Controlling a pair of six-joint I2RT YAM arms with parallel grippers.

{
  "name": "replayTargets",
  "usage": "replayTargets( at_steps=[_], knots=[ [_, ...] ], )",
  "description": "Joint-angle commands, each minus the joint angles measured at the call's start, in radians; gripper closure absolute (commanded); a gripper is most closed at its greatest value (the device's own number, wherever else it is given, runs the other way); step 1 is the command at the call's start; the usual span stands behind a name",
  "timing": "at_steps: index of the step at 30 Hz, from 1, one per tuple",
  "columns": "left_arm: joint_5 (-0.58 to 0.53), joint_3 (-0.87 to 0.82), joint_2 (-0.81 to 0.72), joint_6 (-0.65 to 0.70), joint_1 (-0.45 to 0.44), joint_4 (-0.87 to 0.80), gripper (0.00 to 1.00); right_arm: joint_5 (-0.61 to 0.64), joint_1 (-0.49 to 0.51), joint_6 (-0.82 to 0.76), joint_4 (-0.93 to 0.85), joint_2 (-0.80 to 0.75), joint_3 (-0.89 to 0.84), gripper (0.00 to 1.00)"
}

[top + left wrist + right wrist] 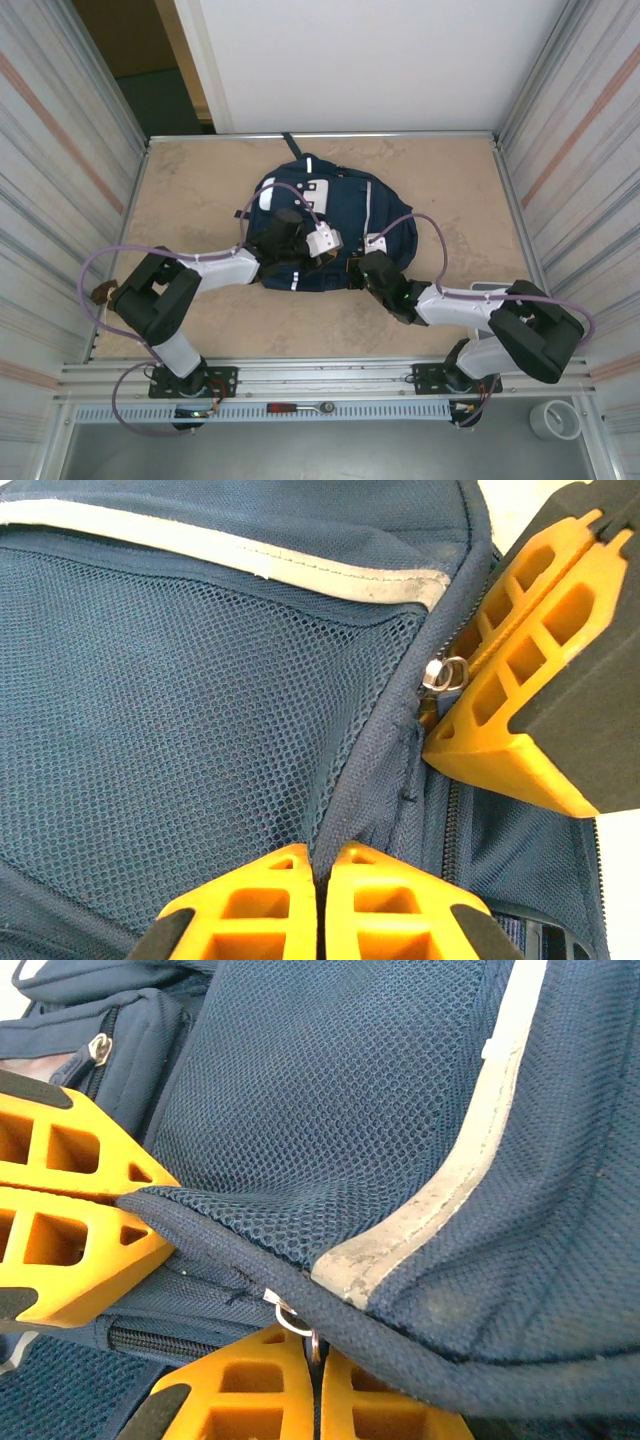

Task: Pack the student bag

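Navy-blue fabric is what you have in your left pincer: the student bag (340, 205) lies flat in the middle of the tan table (200, 180), with both arms reaching in over its near half. Your left gripper (320, 900) is closed tight, its yellow fingers pressed together on the piped edge of the bag's mesh panel (180, 730), just below a grey reflective stripe (250, 555). Your right gripper (318, 1395) is likewise closed, and the small metal zip pull ring (290, 1315) runs into the thin seam between its fingers, on the same edge of the bag and just beside the left gripper. A small front pocket (140, 1030) on the bag sits with its zip drawn shut, and another closed zip runs beneath the pinched edge. You cannot tell what, if anything, is inside the bag or its pockets, since the fabric hides the interior.
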Motion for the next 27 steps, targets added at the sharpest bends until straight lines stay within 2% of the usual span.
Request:
replayTargets(
  at_steps=[1, 10, 16, 23, 24, 27],
  knots=[
    [0.008, -0.033, -0.037, 0.013, 0.027, -0.020, 1.00, 0.007, -0.039, -0.040, -0.052, -0.046, -0.012, 1.00],
    [-0.014, -0.074, -0.044, 0.063, 0.056, -0.001, 1.00, -0.108, -0.187, -0.090, -0.182, -0.174, -0.064, 1.00],
    [-0.021, -0.076, -0.036, 0.073, 0.060, -0.008, 1.00, -0.197, -0.305, -0.081, -0.252, -0.200, -0.052, 1.00],
    [0.019, -0.054, -0.054, 0.064, 0.058, -0.045, 1.00, -0.368, -0.344, -0.119, -0.223, -0.205, -0.026, 1.00],
    [0.028, -0.046, -0.066, 0.063, 0.053, -0.060, 0.96, -0.395, -0.344, -0.119, -0.207, -0.211, -0.029, 1.00],
    [0.036, -0.033, -0.091, 0.075, 0.025, -0.073, 0.73, -0.457, -0.343, -0.118, -0.174, -0.228, -0.028, 1.00]
  ],
)
